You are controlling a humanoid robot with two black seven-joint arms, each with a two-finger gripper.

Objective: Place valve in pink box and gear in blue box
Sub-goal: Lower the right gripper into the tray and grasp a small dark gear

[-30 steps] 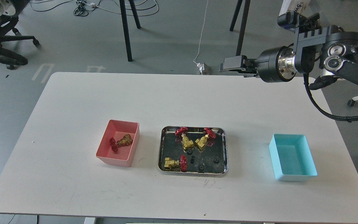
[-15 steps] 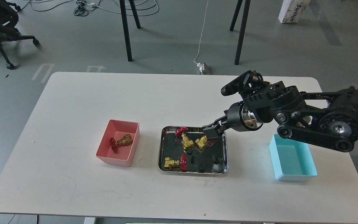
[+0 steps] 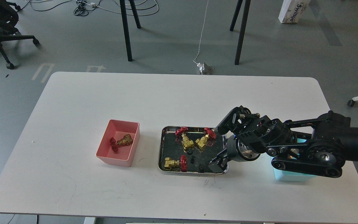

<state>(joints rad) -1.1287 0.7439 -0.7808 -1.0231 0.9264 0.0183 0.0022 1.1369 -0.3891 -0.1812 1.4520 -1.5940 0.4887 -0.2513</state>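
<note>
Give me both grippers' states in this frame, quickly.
Left gripper: not in view.
Right gripper: low over the near right corner of the shiny steel tray; its dark fingers cannot be told apart, so open or shut cannot be told.

Table (image 3: pixel 104 93) is plain white with a few faint scuffs. Pink box (image 3: pixel 129 155) is salmon, and the valve (image 3: pixel 121 141) in it is brass-gold with a dark red handwheel. Tray (image 3: pixel 160 149) is shiny steel with a dark, mirror-like floor; the gears (image 3: pixel 201 168) are black. Blue box (image 3: pixel 291 177) is pale cyan. Right arm (image 3: pixel 306 149) is black with a silver wrist ring. Floor (image 3: pixel 166 37) is grey.
</note>
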